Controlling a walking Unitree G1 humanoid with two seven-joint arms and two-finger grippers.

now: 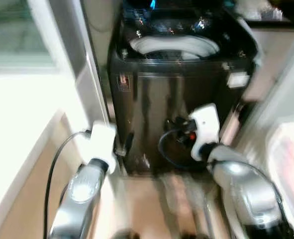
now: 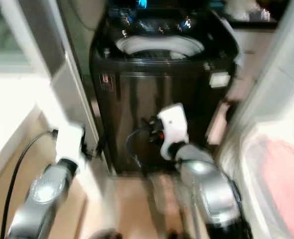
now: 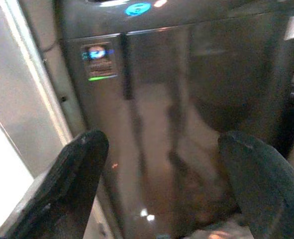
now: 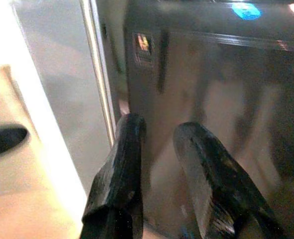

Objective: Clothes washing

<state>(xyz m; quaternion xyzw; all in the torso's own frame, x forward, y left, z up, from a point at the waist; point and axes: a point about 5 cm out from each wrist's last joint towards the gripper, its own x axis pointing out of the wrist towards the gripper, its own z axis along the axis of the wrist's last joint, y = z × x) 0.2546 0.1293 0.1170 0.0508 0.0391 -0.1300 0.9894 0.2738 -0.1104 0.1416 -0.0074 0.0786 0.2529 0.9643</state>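
Top-load washing machine point(image 1: 176, 99): dark grey, straight ahead, lid up, white drum rim point(image 1: 174, 47) exposed. Left gripper point(image 3: 161, 189): before machine's front panel, fingers spread wide, empty. Right gripper point(image 4: 159, 174): likewise facing the panel, fingers narrowly parted, empty. Pink laundry point(image 2: 286, 184): in white basket right of machine. Judged early: approach stage, loading and starting outstanding.
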